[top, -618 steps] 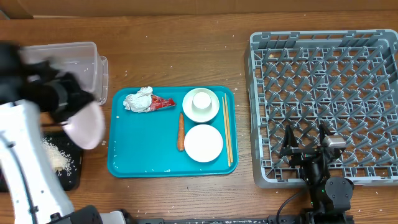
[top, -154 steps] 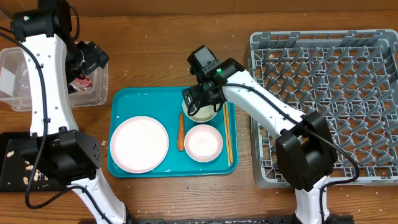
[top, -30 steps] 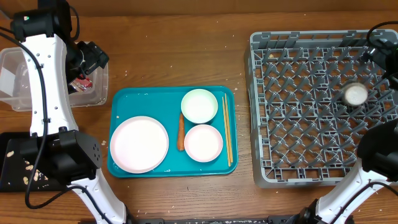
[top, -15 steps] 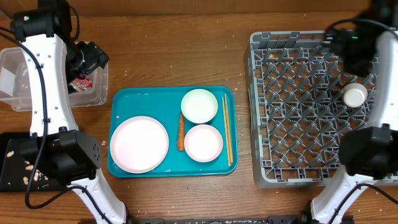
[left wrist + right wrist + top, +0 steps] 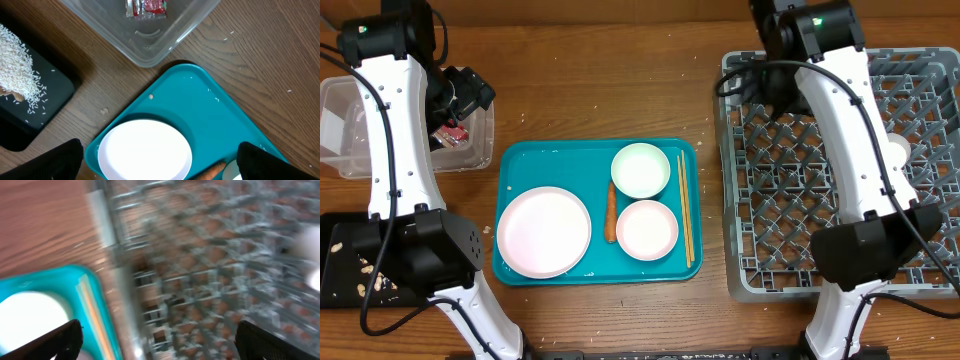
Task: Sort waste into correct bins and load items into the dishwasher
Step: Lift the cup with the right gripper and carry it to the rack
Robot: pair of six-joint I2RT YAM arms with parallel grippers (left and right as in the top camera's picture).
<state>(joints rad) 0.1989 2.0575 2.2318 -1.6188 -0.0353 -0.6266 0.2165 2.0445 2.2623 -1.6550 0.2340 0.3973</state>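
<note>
Arched over the grey rack (image 5: pixel 770 230) — right end effector (image 5: pixel 157 332) gaping.

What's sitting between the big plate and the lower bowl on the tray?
Just the orange carrot, lying on the teal tray, seen in the overhead view.

The table (image 5: pixel 600 80) is brown wood, smooth and grained. The tray (image 5: pixel 550 160) is glossy teal plastic. The plate (image 5: pixel 544 232) looks smooth, glazed white. The tub (image 5: pixel 190 25) is clear plastic, the rack (image 5: pixel 790 190) matt grey plastic, and the wrapper (image 5: pixel 146 7) shiny foil.
</note>
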